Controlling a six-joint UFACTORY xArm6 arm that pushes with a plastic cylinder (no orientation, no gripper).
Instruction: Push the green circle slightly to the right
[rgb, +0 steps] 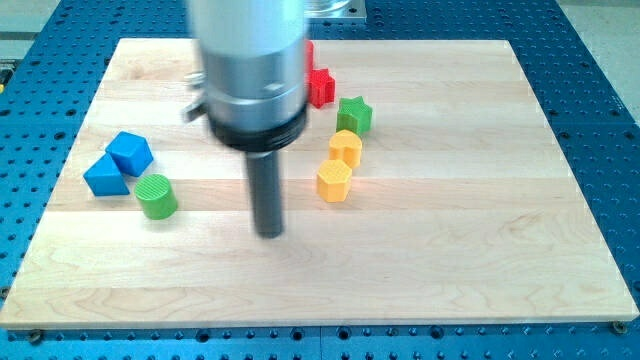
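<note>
The green circle (156, 195) sits on the wooden board (450, 240) toward the view's left, just beside 2 blue blocks: a cube (129, 153) and a triangular one (105, 176). The rod is plain, with nothing to spread or pinch; its tip (269, 234) is moving above the board to the view's right of the circle, apart from it. Farther right are 2 yellow blocks (345, 147) (334, 182), a green star (354, 115) and a red block (320, 86).

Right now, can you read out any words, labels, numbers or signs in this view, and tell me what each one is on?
None: no readable text shows anywhere.
The wooden board is bare wood.
The green circle, green star, blue blocks, yellow blocks and red block are plain coloured, unmarked.
The arm's metal housing above my tip is blurred, no marking legible.
</note>
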